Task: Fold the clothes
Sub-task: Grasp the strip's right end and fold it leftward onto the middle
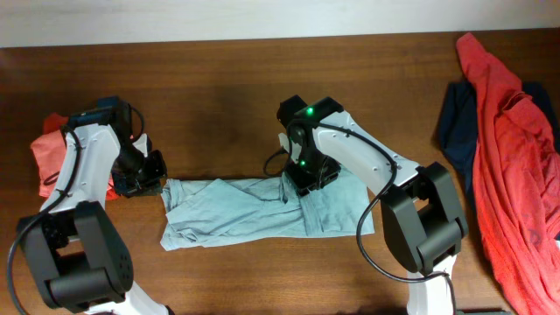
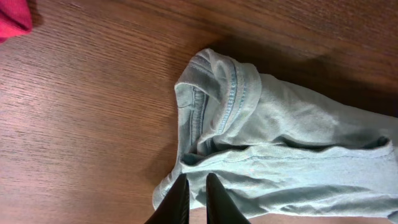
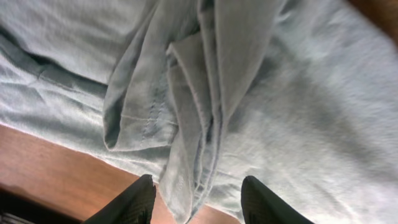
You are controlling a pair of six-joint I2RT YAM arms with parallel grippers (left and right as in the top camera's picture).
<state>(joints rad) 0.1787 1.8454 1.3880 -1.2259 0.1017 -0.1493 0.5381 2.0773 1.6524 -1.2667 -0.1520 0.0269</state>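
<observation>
Pale grey-blue short-sleeved T-shirt (image 1: 262, 214) lies bunched in a long rumpled strip across the middle of the dark brown wooden tabletop (image 1: 219, 87), its layers twisted over one another and not flat. The left tool (image 1: 144, 173) sits at the strip's left end, near a stitched hem (image 2: 233, 93). Its jaws stand nearly together right at the cloth's edge, and whether a pinch of fabric lies between them cannot be told. The right tool (image 3: 198, 183) hangs over the right half of the strip with its jaws partly open. A loose ridge of folds runs up between them, and nothing is held. Coral-red tees (image 1: 512, 175) heaped over a navy piece (image 1: 455, 122) lie at the right edge of the frame, well apart from the shirt. Another red garment (image 1: 48, 153) lies at the left edge.

By the look of it, the shirt needs spreading before any fold will hold. The right tool would do well to close on a single hem and not the whole ridge, since thin knit tends to gather several layers at once. With the left end held down, a low, slow pull toward the right of the frame should draw the twist out. A high lift would likely let the cloth sag and bunch.
</observation>
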